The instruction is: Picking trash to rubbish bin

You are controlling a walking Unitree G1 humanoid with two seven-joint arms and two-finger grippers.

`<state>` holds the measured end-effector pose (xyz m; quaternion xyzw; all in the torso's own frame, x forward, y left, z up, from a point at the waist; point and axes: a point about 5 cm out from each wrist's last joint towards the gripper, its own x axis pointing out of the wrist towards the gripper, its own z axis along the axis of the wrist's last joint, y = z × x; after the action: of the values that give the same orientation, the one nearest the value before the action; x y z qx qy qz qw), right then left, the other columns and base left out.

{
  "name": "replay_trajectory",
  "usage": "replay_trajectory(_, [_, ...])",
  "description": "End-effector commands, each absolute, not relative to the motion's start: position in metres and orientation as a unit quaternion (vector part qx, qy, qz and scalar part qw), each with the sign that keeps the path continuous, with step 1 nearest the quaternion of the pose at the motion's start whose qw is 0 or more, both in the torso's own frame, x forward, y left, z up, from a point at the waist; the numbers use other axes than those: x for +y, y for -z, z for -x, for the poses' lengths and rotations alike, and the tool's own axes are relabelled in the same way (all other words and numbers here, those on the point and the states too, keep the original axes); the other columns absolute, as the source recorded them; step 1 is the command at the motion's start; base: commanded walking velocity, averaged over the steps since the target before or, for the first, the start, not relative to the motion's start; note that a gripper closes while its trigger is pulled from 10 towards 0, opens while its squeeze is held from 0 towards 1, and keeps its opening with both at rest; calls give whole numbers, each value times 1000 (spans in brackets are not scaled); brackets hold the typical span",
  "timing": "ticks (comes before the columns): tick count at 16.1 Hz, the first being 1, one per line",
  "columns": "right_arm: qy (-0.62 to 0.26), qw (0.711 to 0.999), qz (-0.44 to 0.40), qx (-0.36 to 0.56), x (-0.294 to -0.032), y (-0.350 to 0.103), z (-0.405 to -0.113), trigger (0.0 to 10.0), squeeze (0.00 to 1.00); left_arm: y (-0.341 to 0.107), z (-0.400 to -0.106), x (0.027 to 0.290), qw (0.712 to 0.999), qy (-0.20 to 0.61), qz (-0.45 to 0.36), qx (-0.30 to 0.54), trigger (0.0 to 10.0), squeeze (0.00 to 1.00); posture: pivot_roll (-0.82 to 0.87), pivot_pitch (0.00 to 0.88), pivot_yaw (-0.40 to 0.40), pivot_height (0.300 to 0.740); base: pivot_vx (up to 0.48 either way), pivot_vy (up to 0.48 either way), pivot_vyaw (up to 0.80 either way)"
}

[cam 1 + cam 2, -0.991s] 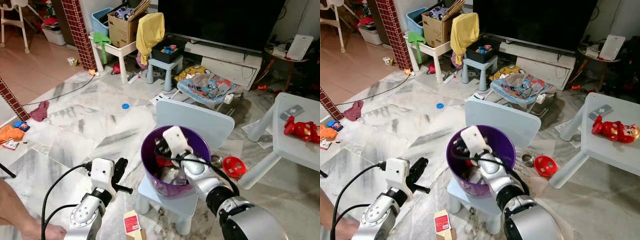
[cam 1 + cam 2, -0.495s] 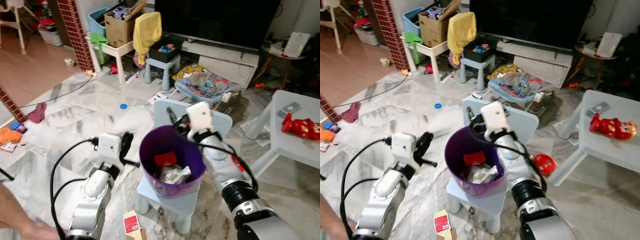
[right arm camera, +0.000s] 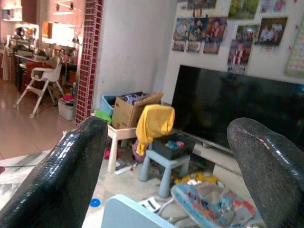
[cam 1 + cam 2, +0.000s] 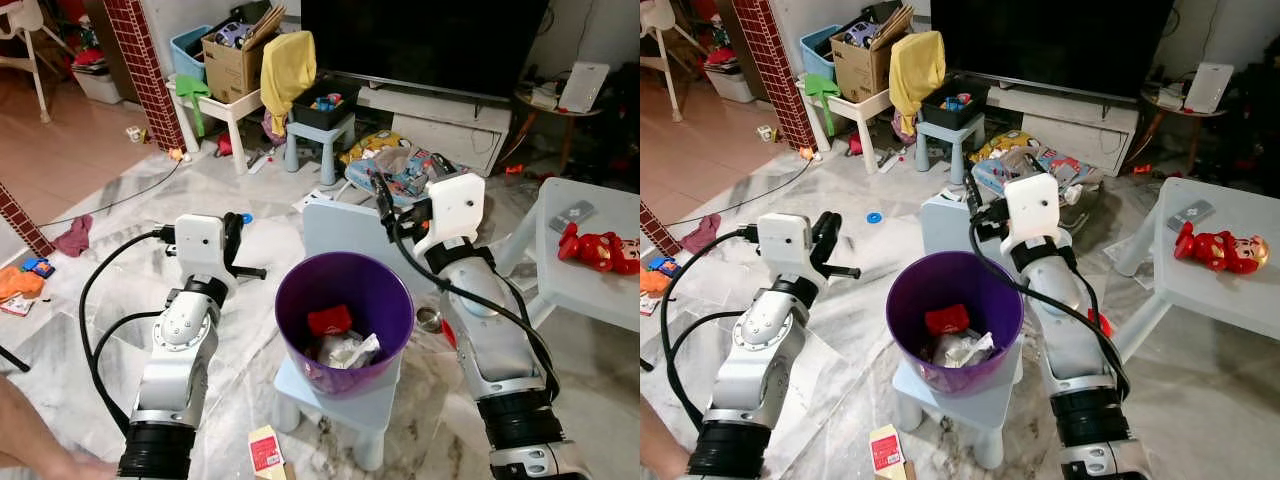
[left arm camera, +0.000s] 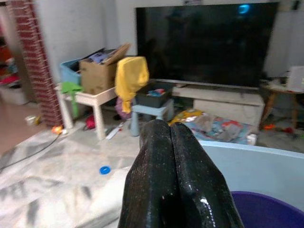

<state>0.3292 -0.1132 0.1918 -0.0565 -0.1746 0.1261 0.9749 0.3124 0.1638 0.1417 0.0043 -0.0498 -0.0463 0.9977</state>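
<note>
A purple bin [image 4: 290, 300] stands on a small light-blue chair [image 4: 340, 228] in front of me. Inside it lie a red wrapper [image 4: 329, 319] and crumpled white trash [image 4: 352, 350]. My right gripper [image 4: 405, 180] is raised behind the bin's far right rim, above the chair's backrest. It is open and empty, and its fingers [image 3: 61, 180] stand wide apart in the right wrist view. To the left of the bin, my left gripper [image 4: 233, 225] is held up, shut with nothing in it. A red and tan carton [image 4: 264, 448] lies on the floor by the chair's front leg.
A white low table [image 4: 590, 290] with a red toy [image 4: 600, 250] stands at right. A red round toy [image 4: 1100, 322] lies on the floor beside the chair. A baby bouncer [image 4: 410, 170], stools and boxes crowd the back. A person's leg [image 4: 20, 420] is at the lower left.
My right gripper rose out of the bin and now sits open behind it; the red wrapper lies inside. The left arm lifted higher. The camera shifted slightly.
</note>
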Motion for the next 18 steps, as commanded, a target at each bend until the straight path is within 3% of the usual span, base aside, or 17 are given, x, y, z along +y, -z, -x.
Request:
replay_trajectory(1, [-108,976,52,-184,-120,-204,-330,10000,0,-142,-316,168,998,33,2,-44,10000,0,-26,0,3,740,0,0,-769])
replay_trajectory(8, [-115,979,48,-160,-115,-209,-328,10000,0,-141,-319,160,998,36,46,-30,10000,0,-18,0,-7,740,0,0,-758])
replay_trajectory(14, [-120,981,43,-149,-112,-209,-327,10000,0,-143,-320,157,995,55,79,-22,10000,0,-15,0,-5,740,0,0,0])
replay_trajectory(18, [-122,981,44,-145,-111,-208,-328,10000,0,-142,-319,158,995,57,83,-18,10000,0,-12,0,-8,740,0,326,0])
